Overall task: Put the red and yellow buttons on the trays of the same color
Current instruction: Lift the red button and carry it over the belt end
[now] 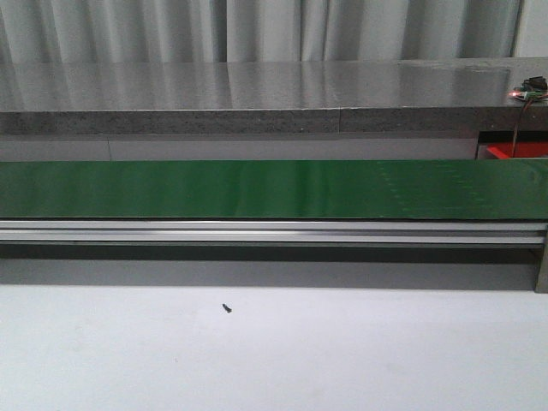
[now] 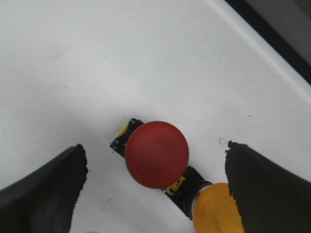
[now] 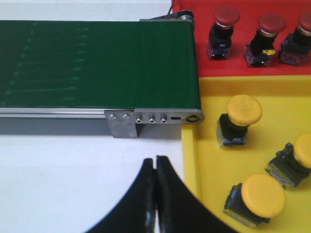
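Observation:
In the left wrist view a red button [image 2: 156,153] stands on the white table, between the wide-apart fingers of my open left gripper [image 2: 155,160]. A yellow button [image 2: 217,209] lies beside it, close to one finger. My right gripper [image 3: 155,161] is shut with nothing in it, over the white table next to the yellow tray [image 3: 204,160]. That tray holds three yellow buttons [image 3: 243,110]. The red tray [image 3: 243,65] beyond it holds three red buttons [image 3: 226,17]. Neither gripper shows in the front view.
A green conveyor belt [image 1: 257,188] runs across the table on an aluminium frame [image 1: 257,229]; its end [image 3: 160,116] meets the trays. A small black screw [image 1: 226,307] lies on the white table. A grey counter [image 1: 257,94] stands behind the belt.

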`<state>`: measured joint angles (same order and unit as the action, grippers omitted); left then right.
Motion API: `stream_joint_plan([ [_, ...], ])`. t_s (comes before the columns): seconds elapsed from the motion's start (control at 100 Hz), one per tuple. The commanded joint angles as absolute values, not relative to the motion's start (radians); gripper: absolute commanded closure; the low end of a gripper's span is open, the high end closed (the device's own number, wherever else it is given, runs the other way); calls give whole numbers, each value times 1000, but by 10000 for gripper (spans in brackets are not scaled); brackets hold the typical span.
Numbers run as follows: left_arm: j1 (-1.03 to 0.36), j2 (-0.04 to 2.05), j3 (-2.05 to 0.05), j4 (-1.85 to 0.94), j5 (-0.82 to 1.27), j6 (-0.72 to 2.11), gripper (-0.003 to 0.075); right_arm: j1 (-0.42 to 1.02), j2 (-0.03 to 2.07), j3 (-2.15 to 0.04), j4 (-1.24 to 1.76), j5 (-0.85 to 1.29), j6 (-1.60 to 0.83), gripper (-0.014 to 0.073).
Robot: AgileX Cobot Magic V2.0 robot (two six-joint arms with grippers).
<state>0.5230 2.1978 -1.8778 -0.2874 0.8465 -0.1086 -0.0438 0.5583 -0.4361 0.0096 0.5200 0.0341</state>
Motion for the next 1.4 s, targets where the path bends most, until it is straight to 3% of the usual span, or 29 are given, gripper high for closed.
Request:
stream_joint_plan([
  [0.0, 519, 2148, -1914, -307, 795, -122, 166, -45, 555, -461, 11, 456, 36, 661],
  [0.59, 519, 2187, -1914, -322, 735, -123, 169, -45, 555, -461, 11, 456, 36, 661],
  [0.66, 519, 2187, -1914, -322, 731, -123, 210, -45, 555, -461, 11, 456, 36, 661],
  [0.77, 519, 2187, -1914, -322, 731, -123, 357, -45, 555, -461, 11, 456, 36, 661],
  [0.9, 519, 2187, -1914, -322, 731, -123, 458, -45, 555, -461, 11, 456, 36, 661],
  [1.39, 523, 2126, -1972, -309, 815, -106, 470, -45, 555, -461, 11, 456, 36, 661],
])
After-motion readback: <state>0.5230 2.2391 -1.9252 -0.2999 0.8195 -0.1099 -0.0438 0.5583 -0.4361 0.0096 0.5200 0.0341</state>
